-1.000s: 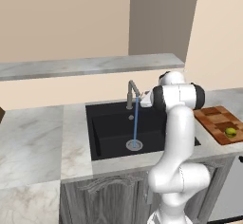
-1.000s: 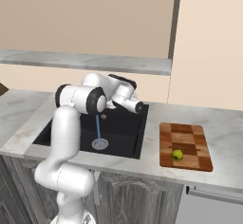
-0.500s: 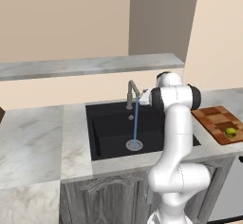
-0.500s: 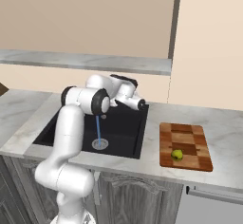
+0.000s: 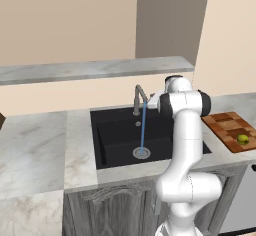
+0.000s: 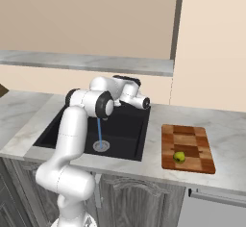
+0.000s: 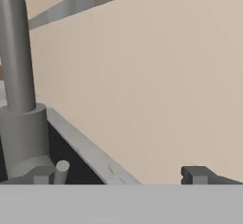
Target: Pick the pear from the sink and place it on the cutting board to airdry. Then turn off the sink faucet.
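Left base view. Sink (image 5: 112, 130): black basin set in the marble desk (image 5: 35, 145), a silver drain ring on its floor. Sink faucet (image 5: 138, 98): grey post at the back rim, spout angled forward, a thin blue stream falling onto the drain. Arm: white, rising at the basin's right side and hiding the basin's right part; its hand reaches toward the faucet from the right, and the tool itself is hidden behind the arm's upper joint. Cutting board (image 5: 227, 126): checkered wood, on the desk right of the sink, its far right part cut off by the picture edge. Pear (image 5: 243, 139): small, yellow-green, lying on the board near its front left.

Right base view. Arm crosses the sink (image 6: 126, 127) and covers the faucet's post; the stream shows below the elbow. The hand ends just above the basin's back right corner; finger detail too small to read. Cutting board (image 6: 187, 147) shown whole, pear (image 6: 179, 157) on its front part, well apart from the sink.

Hand view. Sink faucet (image 7: 19, 99) close at left, post and base cut off by the top and left edges. Tool (image 7: 121, 175): two dark fingertips spread wide, released, holding nothing; one tip (image 7: 197, 174) at right, the other low at left just beside the faucet's base.
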